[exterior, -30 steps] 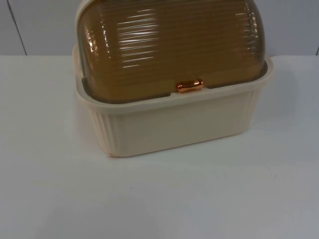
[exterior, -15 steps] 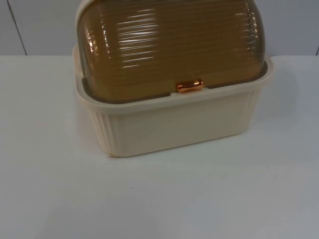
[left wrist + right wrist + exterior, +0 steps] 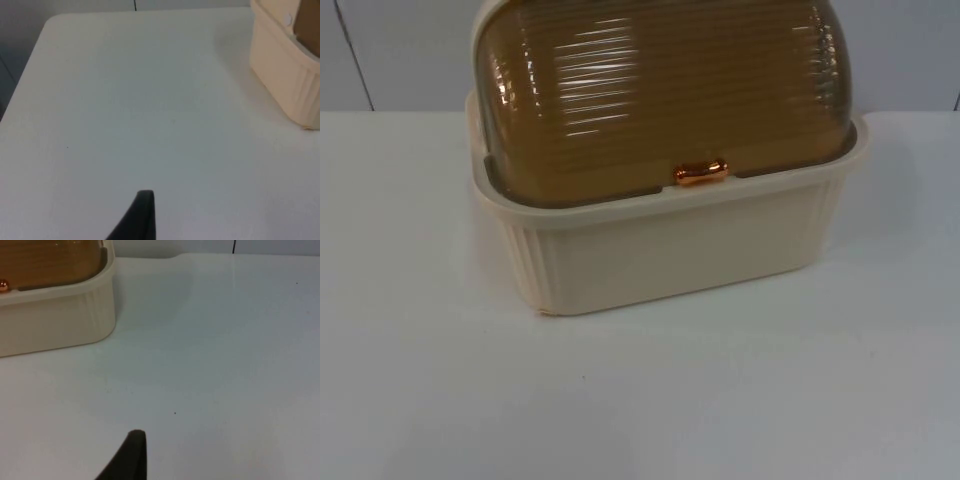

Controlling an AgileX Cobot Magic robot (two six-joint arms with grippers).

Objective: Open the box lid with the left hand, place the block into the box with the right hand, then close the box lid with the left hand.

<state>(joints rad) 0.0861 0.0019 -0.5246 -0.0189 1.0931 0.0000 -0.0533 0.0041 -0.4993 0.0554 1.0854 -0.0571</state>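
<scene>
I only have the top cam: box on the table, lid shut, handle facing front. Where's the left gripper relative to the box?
Observer: The left gripper is over bare table, apart from the box; its camera catches one cream corner of the box.
Operator: And the right one?
Observer: The right gripper is over bare table too, facing the box's other end, not touching it.
Operator: Lid seated on that end?
Observer: Yes. In the right wrist view the brown lid sits down inside the cream rim, with the copper handle at its front edge.
</scene>
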